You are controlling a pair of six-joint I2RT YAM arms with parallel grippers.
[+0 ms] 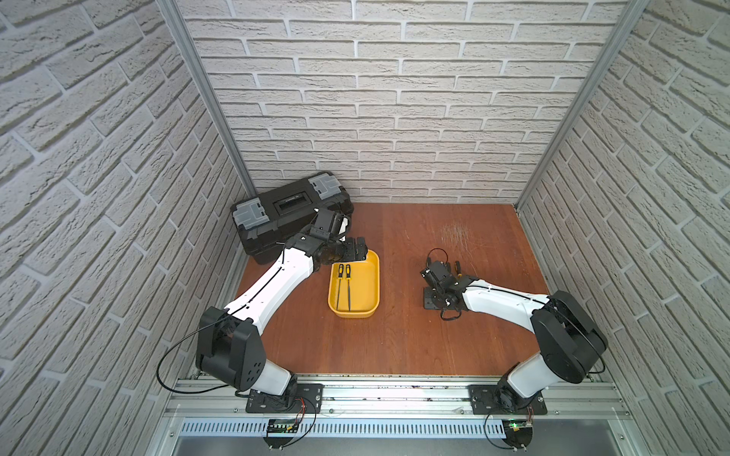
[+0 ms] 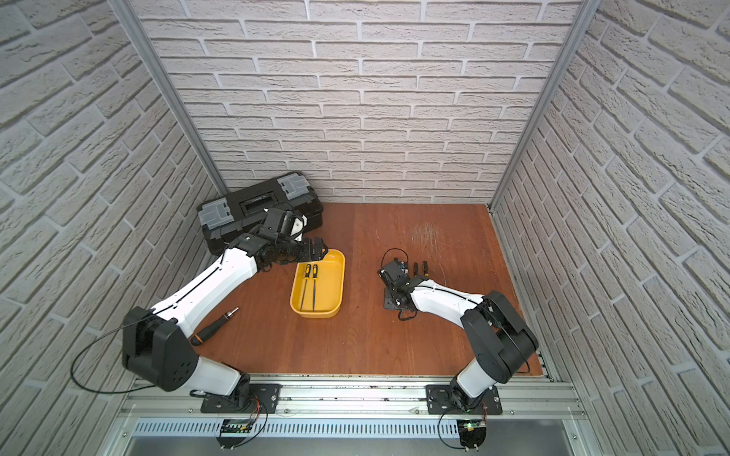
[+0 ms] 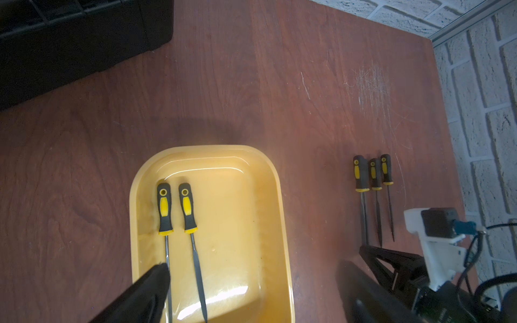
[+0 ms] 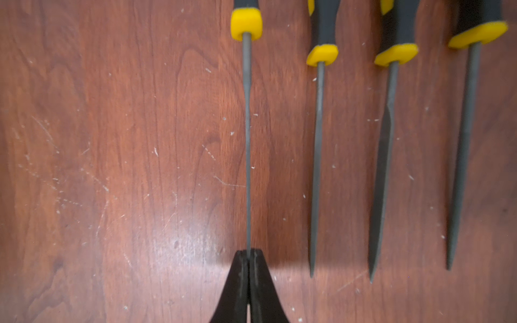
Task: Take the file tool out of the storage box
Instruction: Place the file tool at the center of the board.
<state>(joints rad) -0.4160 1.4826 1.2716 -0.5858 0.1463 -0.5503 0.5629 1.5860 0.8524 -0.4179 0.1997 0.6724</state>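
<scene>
A black toolbox with grey latches (image 1: 284, 209) sits upper left, behind the shallow yellow plastic tub (image 1: 365, 292), which holds two files (image 1: 343, 286). Left gripper (image 1: 356, 249) gapes above the tub's far rim. Right of the tub, right gripper (image 4: 249, 253) pinches the tip of a slim grey, yellow-collared file (image 4: 246, 112) beside three others (image 4: 317, 167).

2 files (image 1: 348, 272) line the storage box (image 1: 378, 276) wall nearest the toolbox (image 1: 284, 213); its other half and the table (image 1: 399, 276) beyond lie open.

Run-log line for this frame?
left gripper open over storage box | right gripper shut on file over table | two files in box
</scene>
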